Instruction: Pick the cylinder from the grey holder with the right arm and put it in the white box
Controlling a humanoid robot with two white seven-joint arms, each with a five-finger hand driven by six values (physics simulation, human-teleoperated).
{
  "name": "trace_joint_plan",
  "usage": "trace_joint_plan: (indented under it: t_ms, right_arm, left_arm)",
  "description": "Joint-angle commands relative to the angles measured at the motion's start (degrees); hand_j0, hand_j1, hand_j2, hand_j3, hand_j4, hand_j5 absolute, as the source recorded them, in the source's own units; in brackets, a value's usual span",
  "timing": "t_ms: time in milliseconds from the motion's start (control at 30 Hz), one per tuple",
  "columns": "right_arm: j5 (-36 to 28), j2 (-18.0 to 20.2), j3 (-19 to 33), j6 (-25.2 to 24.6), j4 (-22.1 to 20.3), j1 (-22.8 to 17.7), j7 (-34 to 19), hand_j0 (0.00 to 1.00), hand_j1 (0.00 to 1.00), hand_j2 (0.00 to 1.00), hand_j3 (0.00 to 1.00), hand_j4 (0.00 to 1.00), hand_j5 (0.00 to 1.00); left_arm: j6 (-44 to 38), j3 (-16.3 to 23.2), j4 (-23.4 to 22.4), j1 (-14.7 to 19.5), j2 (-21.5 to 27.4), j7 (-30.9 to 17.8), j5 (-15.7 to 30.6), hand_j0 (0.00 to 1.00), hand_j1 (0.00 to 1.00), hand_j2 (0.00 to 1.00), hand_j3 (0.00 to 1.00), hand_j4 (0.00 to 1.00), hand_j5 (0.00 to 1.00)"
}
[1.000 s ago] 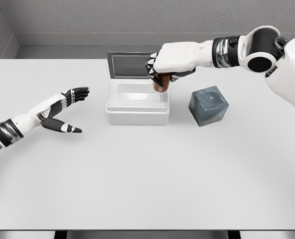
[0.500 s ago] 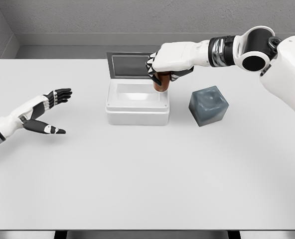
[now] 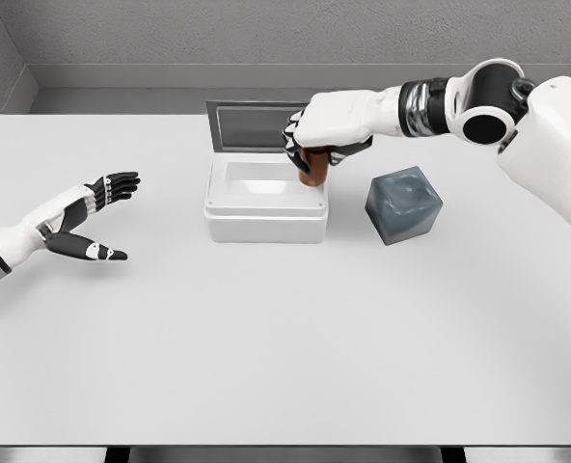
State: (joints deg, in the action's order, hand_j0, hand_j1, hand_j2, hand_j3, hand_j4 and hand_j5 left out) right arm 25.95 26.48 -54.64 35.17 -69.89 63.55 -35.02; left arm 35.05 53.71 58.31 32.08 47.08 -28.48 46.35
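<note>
Your right hand [image 3: 322, 130] is curled tight around the brown cylinder [image 3: 311, 167], above the white box's [image 3: 264, 214] right rim.

The right hand [image 3: 326, 130] grips a brown cylinder [image 3: 312, 166] over the right edge of the white box [image 3: 264, 210], near the worktop's [image 3: 285, 347] back edge. The grey holder [image 3: 403, 204] sits just right. The left hand [image 3: 88, 217] hovers open at the left edge.

Single head cam, high, angled down and forward over the table [image 3: 266, 338]. Mid-range: whole tabletop in frame, near edge at bottom, grey wall [image 3: 266, 34] across the top. Arms come in from left and right edges; no second view.
</note>
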Motion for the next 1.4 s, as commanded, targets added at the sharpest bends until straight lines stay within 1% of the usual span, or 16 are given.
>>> trace_joint_plan:
  t_ms: [0, 233, 267, 300, 533, 767, 867, 900, 933, 1000, 1033, 1067, 1133, 1200, 1267, 1367]
  right_arm:
    - [-0.29, -0.03, 0.06, -0.17, 0.02, 0.09, 0.02, 0.34, 0.34, 0.34, 0.34, 0.34, 0.34]
    - [1.29, -0.82, 0.14, -0.17, 0.90, 0.09, 0.02, 0.36, 0.36, 0.36, 0.36, 0.36, 0.36]
    - [1.29, -0.91, 0.14, -0.17, 0.90, 0.09, 0.02, 0.40, 0.40, 0.40, 0.40, 0.40, 0.40]
    - [1.29, -0.91, 0.23, -0.17, 0.81, 0.00, 0.02, 1.00, 1.00, 1.00, 1.00, 1.00, 1.00]
    - [1.21, -0.64, 0.58, -0.17, -0.25, 0.35, 0.02, 1.00, 1.00, 1.00, 1.00, 1.00, 1.00]
    - [0.85, 0.32, 3.83, -0.17, -5.43, 0.00, 0.02, 1.00, 1.00, 1.00, 1.00, 1.00, 1.00]
    - [0.41, 5.15, 6.03, -0.17, -11.76, -2.46, 0.02, 1.00, 1.00, 1.00, 1.00, 1.00, 1.00]
    - [0.41, 7.35, 6.30, -0.17, -14.92, -3.78, 0.02, 1.00, 1.00, 1.00, 1.00, 1.00, 1.00]
    - [0.33, 10.34, 6.30, -0.17, -18.61, -5.36, 0.02, 1.00, 1.00, 1.00, 1.00, 1.00, 1.00]
    - [-0.64, 17.89, 11.38, -0.17, -25.47, -11.77, 0.02, 1.00, 1.00, 1.00, 1.00, 1.00, 1.00]
    - [-2.57, 21.76, 15.69, -0.17, -26.79, -15.81, 0.02, 1.00, 1.00, 1.00, 1.00, 1.00, 1.00]
    - [-2.93, 25.89, 20.96, -0.17, -27.14, -19.42, 0.02, 1.00, 1.00, 1.00, 1.00, 1.00, 1.00]
    - [-3.10, 30.55, 30.02, -0.17, -27.23, -25.31, 0.02, 1.00, 1.00, 1.00, 1.00, 1.00, 1.00]
    - [-8.28, 35.74, 37.93, -0.17, -26.97, -30.93, 0.02, 1.00, 1.00, 1.00, 1.00, 1.00, 1.00]
    - [-9.25, 38.56, 38.38, -0.17, -26.97, -31.73, 0.02, 1.00, 1.00, 1.00, 1.00, 1.00, 1.00]
    - [-9.25, 38.64, 38.11, -0.17, -27.23, -31.91, 0.02, 1.00, 1.00, 1.00, 1.00, 1.00, 1.00]
  left_arm:
    - [-0.05, -0.10, 0.04, 0.00, 0.03, 0.00, 0.32, 1.00, 1.00, 1.00, 1.00, 1.00, 1.00]
    - [-0.05, -0.10, 0.04, 0.00, 0.03, 0.00, 0.41, 1.00, 1.00, 1.00, 1.00, 1.00, 1.00]
    - [-0.05, -0.01, 0.04, 0.00, 0.03, 0.00, 0.41, 1.00, 1.00, 1.00, 1.00, 1.00, 1.00]
    - [-0.05, -0.10, 0.04, 0.00, 0.03, 0.00, 0.41, 1.00, 1.00, 1.00, 1.00, 1.00, 1.00]
    - [-0.05, -0.10, 0.13, 0.00, 0.03, 0.00, 0.32, 1.00, 1.00, 1.00, 1.00, 1.00, 1.00]
    - [-0.05, -0.10, 0.13, -0.09, 0.03, -0.09, 0.32, 1.00, 1.00, 1.00, 1.00, 1.00, 1.00]
    - [-0.05, -0.01, 0.22, 0.44, 0.30, -0.09, 0.32, 1.00, 1.00, 1.00, 1.00, 1.00, 1.00]
    - [-0.05, -0.10, 0.04, 1.75, -0.32, 0.00, 0.50, 1.00, 1.00, 1.00, 1.00, 1.00, 1.00]
    - [-0.05, -0.10, 0.22, 5.09, -0.67, 0.09, 0.58, 1.00, 1.00, 1.00, 1.00, 1.00, 1.00]
    - [-0.05, -0.80, 0.22, 9.05, -3.65, 0.00, 1.29, 1.00, 1.00, 1.00, 1.00, 1.00, 1.00]
    - [-0.05, -4.57, 0.48, 8.26, -5.76, -0.26, 0.94, 1.00, 1.00, 1.00, 1.00, 1.00, 1.00]
    - [-0.05, -6.52, -0.13, 8.70, -6.91, -1.23, 0.58, 1.00, 1.00, 1.00, 1.00, 1.00, 1.00]
    - [-2.62, -6.69, -1.80, 10.46, -8.93, -2.02, -0.21, 1.00, 1.00, 1.00, 1.00, 1.00, 1.00]
    - [-4.03, -6.69, -7.33, 13.18, -13.41, -2.11, -2.05, 1.00, 1.00, 1.00, 1.00, 1.00, 1.00]
    - [-4.03, -6.69, -11.38, 14.68, -16.66, -2.99, -3.81, 1.00, 1.00, 1.00, 1.00, 1.00, 1.00]
    - [-3.85, -6.69, -13.67, 14.76, -19.30, -2.99, -6.89, 1.00, 1.00, 1.00, 1.00, 1.00, 1.00]
